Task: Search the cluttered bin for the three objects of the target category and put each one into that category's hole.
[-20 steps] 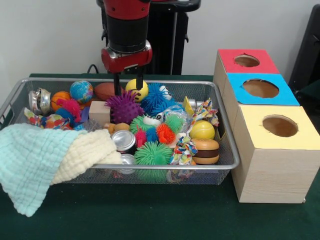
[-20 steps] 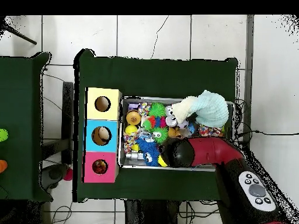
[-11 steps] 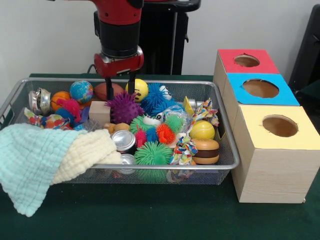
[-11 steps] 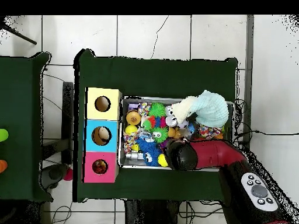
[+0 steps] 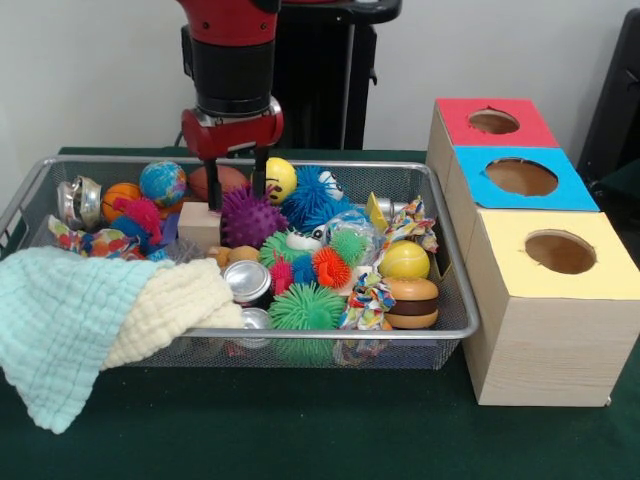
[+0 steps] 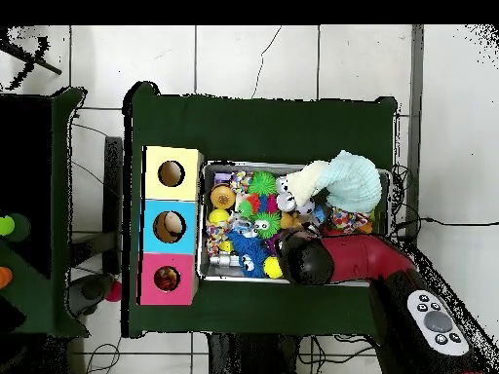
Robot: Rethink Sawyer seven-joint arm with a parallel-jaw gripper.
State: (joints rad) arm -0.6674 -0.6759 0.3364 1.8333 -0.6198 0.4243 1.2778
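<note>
My gripper [image 5: 236, 190] hangs open at the back of the wire bin [image 5: 320, 333], its two dark fingers [image 5: 213, 188] in front of a brown football [image 5: 228, 178]. Just in front of it lie a purple spiky ball [image 5: 247, 216] and a wooden block [image 5: 199, 223]. A yellow ball [image 5: 280, 178] and a blue spiky ball [image 5: 310, 198] sit to its right. Beside the bin stand the red box [image 5: 492, 121], blue box [image 5: 520, 177] and yellow box [image 5: 560, 252], each with a round hole. In the overhead view the arm's end [image 6: 305, 261] hides the gripper.
Mint towel [image 5: 60, 320] and cream towel [image 5: 170, 300] drape over the bin's front left corner. Cans [image 5: 247, 281], a green spiky ball [image 5: 305, 308], a burger toy [image 5: 412, 302], a yellow ball [image 5: 405, 260] and a globe ball [image 5: 162, 183] crowd the bin.
The gripper has shifted left in the front view and come down a little, from over the yellow ball to just in front of the football. It stayed open.
</note>
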